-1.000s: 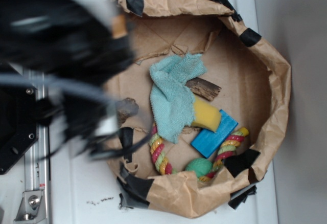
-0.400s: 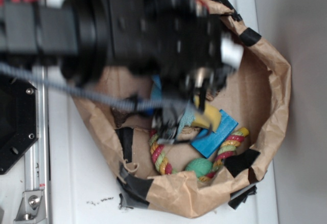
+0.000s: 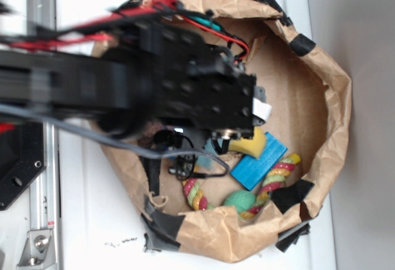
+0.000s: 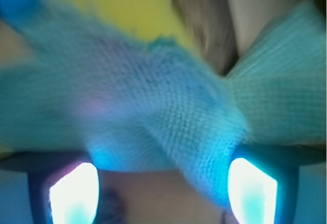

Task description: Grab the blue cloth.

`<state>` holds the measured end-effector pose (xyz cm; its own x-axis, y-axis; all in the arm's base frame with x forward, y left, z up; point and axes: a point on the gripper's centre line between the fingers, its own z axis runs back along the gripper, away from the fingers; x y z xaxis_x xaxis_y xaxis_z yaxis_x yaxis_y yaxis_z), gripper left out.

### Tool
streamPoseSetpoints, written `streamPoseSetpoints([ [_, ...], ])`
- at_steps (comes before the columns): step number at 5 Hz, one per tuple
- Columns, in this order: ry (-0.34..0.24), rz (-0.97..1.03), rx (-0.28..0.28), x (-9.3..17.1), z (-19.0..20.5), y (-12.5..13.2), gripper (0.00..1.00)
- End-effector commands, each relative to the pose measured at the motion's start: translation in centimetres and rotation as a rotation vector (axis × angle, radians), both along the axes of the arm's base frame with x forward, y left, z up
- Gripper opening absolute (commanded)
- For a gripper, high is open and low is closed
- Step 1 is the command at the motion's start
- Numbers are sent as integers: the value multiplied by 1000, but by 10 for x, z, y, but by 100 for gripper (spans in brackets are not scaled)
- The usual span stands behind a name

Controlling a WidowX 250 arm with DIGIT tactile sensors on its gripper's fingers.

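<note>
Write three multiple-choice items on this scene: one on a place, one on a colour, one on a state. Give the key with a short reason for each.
1. Where does the green ball lie?
A. On the white surface outside the paper bag
B. Inside the paper bag, near the striped rope ring
C. On top of the robot arm

2. What colour is the flat rigid block beside the yellow sponge?
A. Bright blue
B. Red
C. Black

3. In the wrist view, how does the gripper stand to the blue cloth?
A. It is far off, with no cloth in sight
B. Its fingers are spread apart with the cloth close up and filling the frame
C. It is holding the green ball

Key: 1 B, the ball sits within the bag's rolled rim, beside the rope. 2 A, the block is bright blue. 3 B, two lit fingers flank a gap below the blurred aqua towel.
</note>
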<state>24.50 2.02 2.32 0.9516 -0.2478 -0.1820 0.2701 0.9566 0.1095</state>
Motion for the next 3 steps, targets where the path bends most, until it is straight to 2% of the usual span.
streamPoseSetpoints([
  [1,-51,114,-6,5,3,30,0],
  [2,-78,103,-6,5,18,26,0],
  [3,-156,98,-17,10,52,26,0],
])
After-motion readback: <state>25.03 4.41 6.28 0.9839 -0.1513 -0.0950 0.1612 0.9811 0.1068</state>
